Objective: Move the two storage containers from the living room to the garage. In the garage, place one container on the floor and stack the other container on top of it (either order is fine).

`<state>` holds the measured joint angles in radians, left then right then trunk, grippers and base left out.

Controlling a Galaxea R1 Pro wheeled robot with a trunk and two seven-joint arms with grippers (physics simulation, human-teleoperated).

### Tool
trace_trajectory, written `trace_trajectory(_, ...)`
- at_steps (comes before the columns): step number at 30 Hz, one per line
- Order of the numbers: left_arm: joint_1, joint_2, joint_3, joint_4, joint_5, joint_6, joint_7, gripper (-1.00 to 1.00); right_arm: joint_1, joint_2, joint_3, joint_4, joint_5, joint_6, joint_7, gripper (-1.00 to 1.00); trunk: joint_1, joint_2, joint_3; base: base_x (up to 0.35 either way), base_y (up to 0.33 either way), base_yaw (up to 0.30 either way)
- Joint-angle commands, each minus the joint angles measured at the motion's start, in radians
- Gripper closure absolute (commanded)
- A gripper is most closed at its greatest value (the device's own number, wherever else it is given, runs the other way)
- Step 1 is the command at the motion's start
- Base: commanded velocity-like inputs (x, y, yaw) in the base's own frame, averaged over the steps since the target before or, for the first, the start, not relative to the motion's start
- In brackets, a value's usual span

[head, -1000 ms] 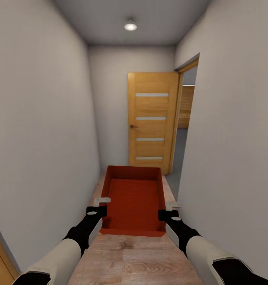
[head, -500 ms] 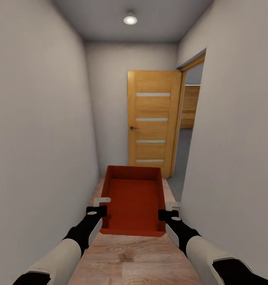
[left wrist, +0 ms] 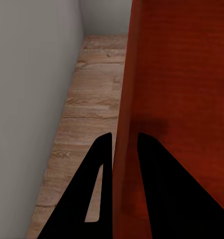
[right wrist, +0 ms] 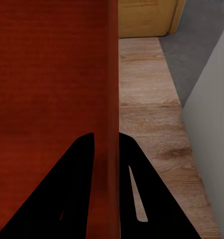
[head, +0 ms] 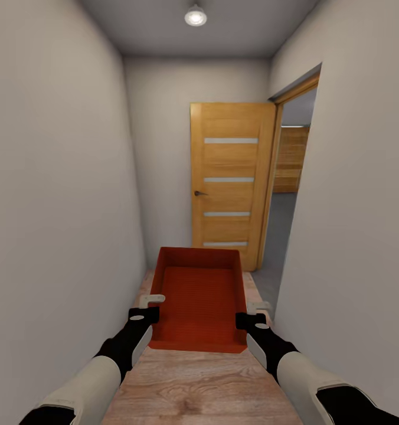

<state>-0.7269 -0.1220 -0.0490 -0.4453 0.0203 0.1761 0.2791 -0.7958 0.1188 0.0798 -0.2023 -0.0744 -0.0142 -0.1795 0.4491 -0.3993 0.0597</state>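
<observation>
A narrow hallway inside a home. Plain white-grey walls (head: 58, 206) close in at 9 and 3 o'clock, a wood plank floor (head: 199, 383) runs toward 12, and a round ceiling light (head: 195, 16) sits overhead. At 12 o'clock a honey-coloured wooden door (head: 230, 183) with pale horizontal strips stands open beside a doorway (head: 291, 195) at 1 o'clock, where grey flooring (head: 279, 236) begins.

View advanced along corridor; carried load unchanged in frame.
Orange wooden door with four pale glass strips (head: 232, 183) sits larger and nearer; open doorway on the right (head: 288, 195) wider, showing more grey floor (head: 279, 236); round ceiling lamp (head: 195, 16) higher toward the top edge.
</observation>
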Motion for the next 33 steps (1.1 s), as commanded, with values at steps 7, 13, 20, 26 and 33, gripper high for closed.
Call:
trace_trajectory(7,0.000,0.015,0.003,-0.003,-0.015,0.010,0.018,1.00,0.000,-0.026,-0.004,0.000,-0.001,-0.002,-0.006,1.00,0.001,-0.001,0.000,0.324,0.077,0.000)
trace_trajectory(13,0.000,0.015,0.003,-0.003,-0.016,0.010,0.018,1.00,0.000,-0.026,-0.004,0.000,-0.001,-0.003,-0.006,1.00,0.001,-0.001,0.000,0.324,0.074,0.000)
trace_trajectory(20,0.000,0.021,0.003,-0.003,-0.014,0.010,0.018,1.00,0.000,-0.025,-0.004,0.000,-0.001,-0.003,-0.006,1.00,0.001,-0.001,0.000,0.324,0.011,0.000)
trace_trajectory(26,0.000,0.021,0.003,-0.003,-0.014,0.010,0.018,1.00,0.000,-0.026,-0.005,0.000,-0.001,-0.003,-0.006,1.00,0.001,-0.001,0.000,0.324,0.000,0.000)
trace_trajectory(33,0.000,0.021,0.003,-0.003,-0.014,0.010,0.018,1.00,0.000,-0.026,-0.004,0.000,-0.001,-0.003,-0.006,1.00,0.001,-0.001,0.000,0.324,0.000,0.000)
